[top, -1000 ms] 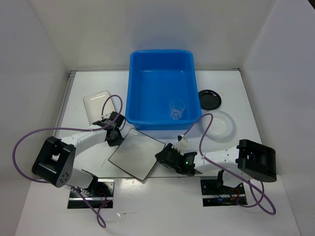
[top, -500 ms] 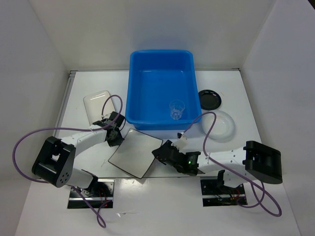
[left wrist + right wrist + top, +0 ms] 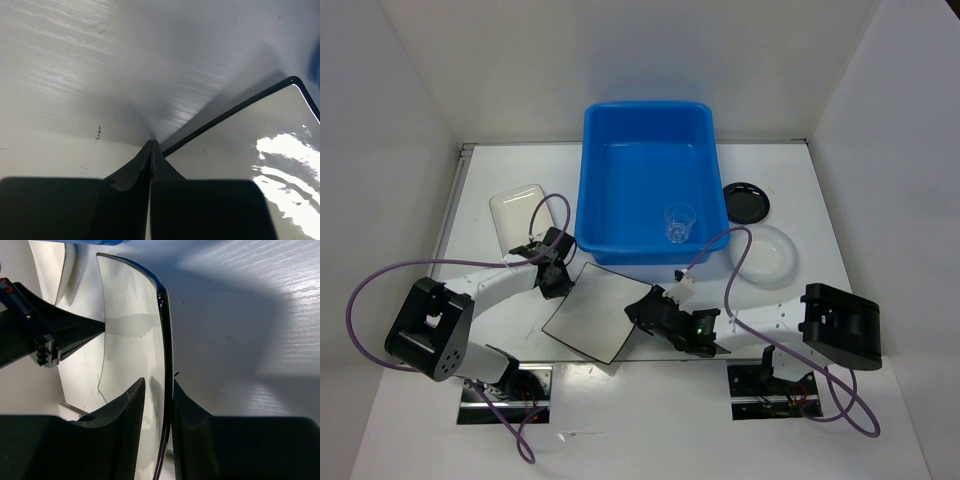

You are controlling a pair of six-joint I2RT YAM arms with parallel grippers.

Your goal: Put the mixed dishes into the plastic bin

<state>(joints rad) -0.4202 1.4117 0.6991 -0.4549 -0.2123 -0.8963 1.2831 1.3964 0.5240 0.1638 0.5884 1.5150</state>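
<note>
The flat square white plate with a thin dark rim (image 3: 592,312) stands tilted on the table in front of the blue plastic bin (image 3: 590,190). My left gripper (image 3: 558,286) is shut, its tip (image 3: 151,145) pressed against the plate's left edge (image 3: 250,150). My right gripper (image 3: 642,312) is open with its jaws straddling the plate's right rim (image 3: 165,315). One finger touches the rim and a gap shows at the other (image 3: 132,400). The small clear cup (image 3: 679,222) stands inside the bin.
The white rounded-rectangle plate (image 3: 517,212) lies left of the bin. The small black round plate (image 3: 746,202) and the translucent round dish (image 3: 765,255) lie right of it. Purple cables loop over both arms. White walls enclose the table.
My right gripper has moved left along with the plate's right edge, and the plate now stands steeper and looks narrower. My left gripper has stayed at the plate's left edge.
</note>
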